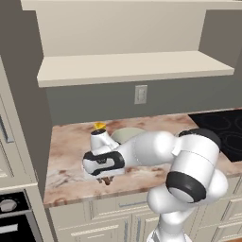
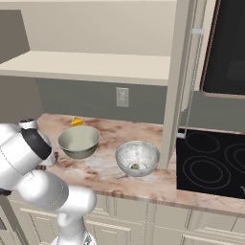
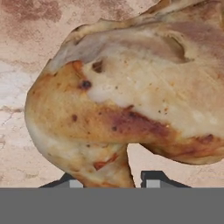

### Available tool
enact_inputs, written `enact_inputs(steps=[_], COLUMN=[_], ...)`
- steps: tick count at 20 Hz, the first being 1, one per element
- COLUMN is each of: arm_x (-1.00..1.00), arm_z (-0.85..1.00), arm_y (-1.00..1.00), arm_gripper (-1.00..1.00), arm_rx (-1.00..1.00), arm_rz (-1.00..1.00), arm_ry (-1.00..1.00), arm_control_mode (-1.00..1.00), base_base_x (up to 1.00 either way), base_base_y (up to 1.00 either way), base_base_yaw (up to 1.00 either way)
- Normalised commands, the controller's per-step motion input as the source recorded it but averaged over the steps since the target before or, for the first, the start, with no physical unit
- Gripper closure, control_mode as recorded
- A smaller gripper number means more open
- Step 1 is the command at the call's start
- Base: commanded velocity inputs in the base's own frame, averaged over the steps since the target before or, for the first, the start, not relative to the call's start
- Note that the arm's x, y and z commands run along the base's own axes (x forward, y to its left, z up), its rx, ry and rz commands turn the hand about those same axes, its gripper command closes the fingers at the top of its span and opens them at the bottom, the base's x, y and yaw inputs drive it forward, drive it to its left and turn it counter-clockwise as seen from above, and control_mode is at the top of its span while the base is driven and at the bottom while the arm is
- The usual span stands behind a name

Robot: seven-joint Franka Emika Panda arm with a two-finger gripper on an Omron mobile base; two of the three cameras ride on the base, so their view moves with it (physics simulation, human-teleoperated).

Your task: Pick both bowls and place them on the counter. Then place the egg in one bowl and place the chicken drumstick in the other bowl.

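While gripper (image 3: pixel 107 180) sits low over chicken drumstick (image 3: pixel 131 100) on surface (image 1: pixel 71 142), I see fingertips straddling narrow end, jaws part-open, grasp unconfirmed. I'd close squarely, lift straight, carry to grey-green bowl (image 2: pixel 79 141); egg (image 2: pixel 136 166) already in white bowl (image 2: pixel 137 158).

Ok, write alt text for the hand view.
A golden-brown chicken drumstick seen very close, lying on the cream marbled counter. The two dark fingers rise at the bottom, one either side of its lower end.
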Motion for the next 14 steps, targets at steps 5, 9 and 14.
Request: enact_inputs(steps=[5, 9, 14], arm_x=[-0.25, -0.1, 0.0], arm_z=[0.29, 0.53, 0.6], arm_y=[0.0, -0.07, -0.18], arm_gripper=[1.0, 1.0, 1.0], arm_rx=[0.0, 0.0, 0.0], arm_rz=[0.0, 0.0, 0.0], arm_ry=[-0.03, 0.0, -0.04], arm_control_mode=[-1.0, -1.0, -1.0], base_base_x=[0.0, 0.0, 0.0], base_base_y=[0.0, 0.0, 0.0], base_base_yaw=[0.0, 0.0, 0.0])
